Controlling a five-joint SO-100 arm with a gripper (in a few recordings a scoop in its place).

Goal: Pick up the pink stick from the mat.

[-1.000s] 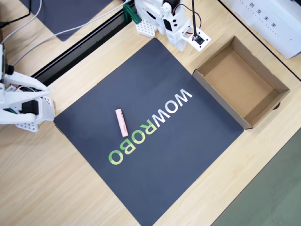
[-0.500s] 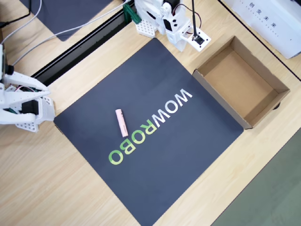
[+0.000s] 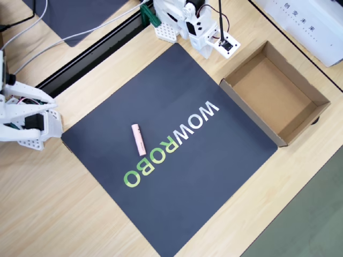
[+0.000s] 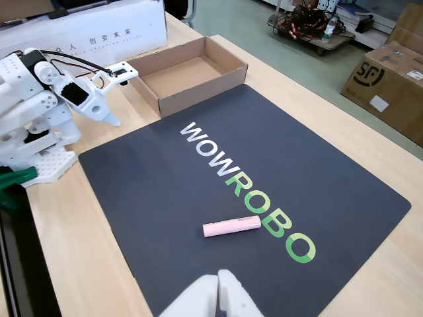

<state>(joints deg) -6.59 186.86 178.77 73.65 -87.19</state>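
The end effector (image 4: pixel 112 119) sits folded at the end of the white arm near the mat's corner, its pale fingers pointing down toward the tabletop (image 4: pixel 86 264) and holding nothing; in the overhead view it appears at the top of the picture (image 3: pixel 206 52), tucked against the arm's body, and its fingers are closed together. A small camera board with a black cable juts out just beside it. Just past it, on the side away from the arm's base, stands an open brown cardboard box (image 4: pixel 228 66) (image 3: pixel 321 99), with its near wall running along the mat's edge. The mat (image 4: pixel 165 191) (image 3: pixel 161 85), dark with WOWROBO lettering in white and green, spreads out from just below the end effector across the tabletop. The pink stick (image 4: pixel 231 226) (image 3: pixel 138 138) lies flat on the mat well apart from the end effector, far across the mat from it, just beside the green letters of the print and not touching them, with bare mat all around it.
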